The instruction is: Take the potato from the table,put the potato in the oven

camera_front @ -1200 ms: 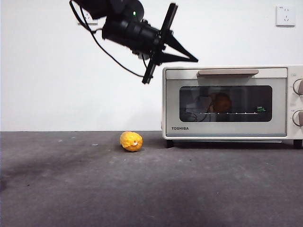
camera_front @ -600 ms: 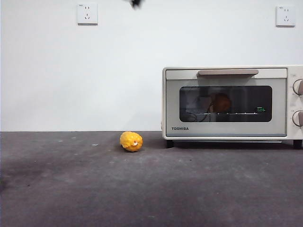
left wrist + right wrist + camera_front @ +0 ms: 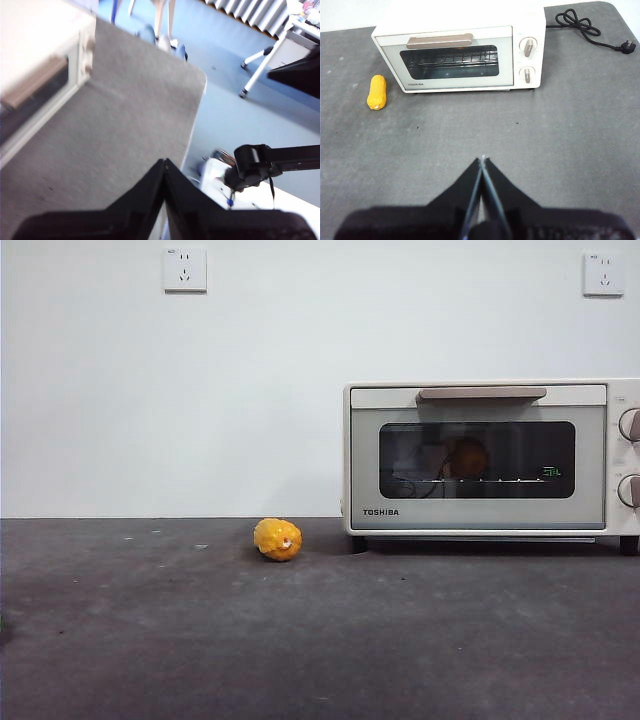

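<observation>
The front view sits low at table height, facing the oven (image 3: 480,460) at 3 o'clock. The right wrist view looks down from high, the same oven (image 3: 459,52) at 12 o'clock. The blurred left wrist view catches its corner (image 3: 45,80) at 9 o'clock.

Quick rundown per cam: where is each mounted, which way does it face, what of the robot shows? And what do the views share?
Front view: low, at table height, looking level at the oven, its door shut, and the yellow corn-like thing; no arm shows.
Left wrist view: tilted over the table edge toward the floor; left gripper shut, oven blurred at one side.
Right wrist view: high, looking down at oven, corn-like thing and power cord; right gripper shut.
Shared: the oven appears in all three.
</observation>
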